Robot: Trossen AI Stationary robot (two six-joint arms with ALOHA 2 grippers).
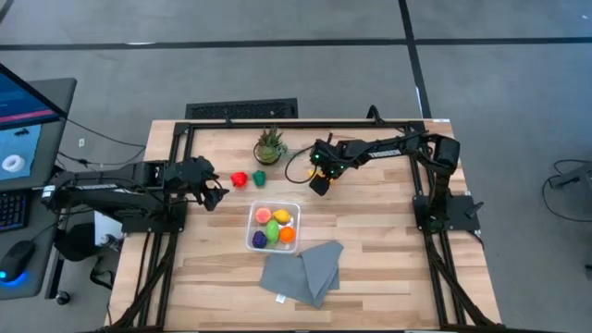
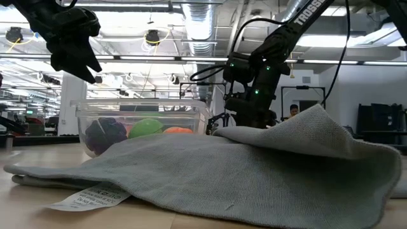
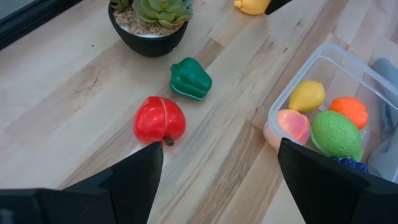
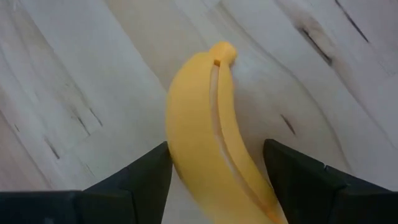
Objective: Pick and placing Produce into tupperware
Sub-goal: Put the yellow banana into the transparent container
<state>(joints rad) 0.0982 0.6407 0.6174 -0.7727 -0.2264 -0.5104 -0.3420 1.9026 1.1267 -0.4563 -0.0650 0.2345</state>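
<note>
The clear square tupperware (image 1: 274, 204) holds several toy produce pieces: yellow (image 3: 306, 95), peach-pink (image 3: 287, 126), lime green (image 3: 336, 132), orange (image 3: 349, 111) and purple (image 3: 348, 163). A red piece (image 3: 160, 119) and a dark green pepper (image 3: 191, 78) lie on the wood left of the tupperware's far side. My left gripper (image 1: 218, 196) hovers open just left of them. A yellow banana (image 4: 205, 137) lies on the table between the open fingers of my right gripper (image 4: 216, 149), which is low by the table's far middle (image 1: 319, 183). My right gripper comes at the banana from above, its fingers standing on either side, across the banana's middle. Bare wood shows between one fingertip (image 4: 280, 162) and the banana. The other fingertip (image 4: 149, 168) is right against its side; I cannot tell whether it touches.
A spiky green potted plant (image 1: 269, 145) stands at the far side, between the two grippers. A folded grey cloth (image 1: 301, 270) lies near of the tupperware and fills the front of the low view (image 2: 254, 172). A monitor and keyboard sit off the table's left.
</note>
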